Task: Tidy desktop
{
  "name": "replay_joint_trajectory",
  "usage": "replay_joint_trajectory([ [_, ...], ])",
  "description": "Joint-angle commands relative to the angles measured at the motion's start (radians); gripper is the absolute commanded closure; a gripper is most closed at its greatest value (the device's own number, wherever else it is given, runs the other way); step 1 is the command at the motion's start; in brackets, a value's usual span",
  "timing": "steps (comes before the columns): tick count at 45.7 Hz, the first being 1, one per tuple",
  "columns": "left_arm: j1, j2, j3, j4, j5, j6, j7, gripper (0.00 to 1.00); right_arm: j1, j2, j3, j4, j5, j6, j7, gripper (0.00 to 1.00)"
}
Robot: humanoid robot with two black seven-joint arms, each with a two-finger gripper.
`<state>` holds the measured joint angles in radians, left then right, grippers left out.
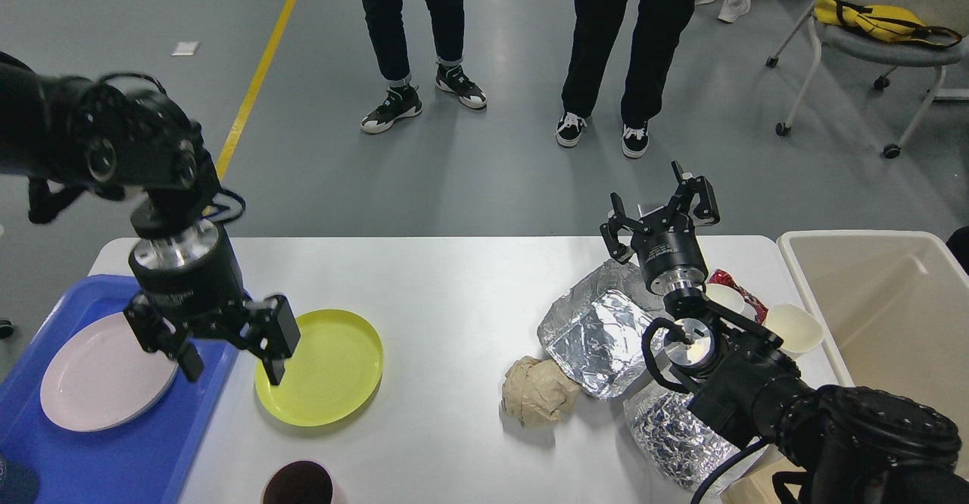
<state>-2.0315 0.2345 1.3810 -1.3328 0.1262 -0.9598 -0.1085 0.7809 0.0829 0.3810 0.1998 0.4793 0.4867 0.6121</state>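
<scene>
1 white, matte, round-cornered desktop (454,300) bears plates, foil, cups.

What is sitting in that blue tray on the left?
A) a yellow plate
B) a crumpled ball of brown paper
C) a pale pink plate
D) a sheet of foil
C: the pale pink plate lies in the blue tray, while the yellow plate rests on the desktop beside the tray.
</scene>
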Motion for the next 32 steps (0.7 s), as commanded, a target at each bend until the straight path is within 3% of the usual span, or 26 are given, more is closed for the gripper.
replay_joint_trajectory([
  [1,0.109,-0.047,-0.010,-0.040,-0.002,0.000,0.039,0.12,0.000,0.000,0.001,0.001,0.001,0.001,0.000,0.00],
  [6,0.213,-0.058,-0.011,-0.062,-0.026,0.140,0.116,0.12,0.000,0.000,0.001,0.001,0.001,0.001,0.000,0.00],
  [12,0.336,-0.095,-0.016,-0.103,-0.094,0.360,0.246,0.12,0.000,-0.002,0.001,0.001,-0.001,0.000,0.000,0.00],
  [15,0.361,-0.110,-0.016,-0.124,-0.112,0.440,0.283,0.12,0.000,-0.002,0.001,0.001,0.001,0.000,0.000,0.00],
  [32,0.366,-0.110,-0.060,-0.138,-0.117,0.467,0.296,0.11,0.000,-0.002,0.001,0.001,0.001,0.000,0.000,0.00],
])
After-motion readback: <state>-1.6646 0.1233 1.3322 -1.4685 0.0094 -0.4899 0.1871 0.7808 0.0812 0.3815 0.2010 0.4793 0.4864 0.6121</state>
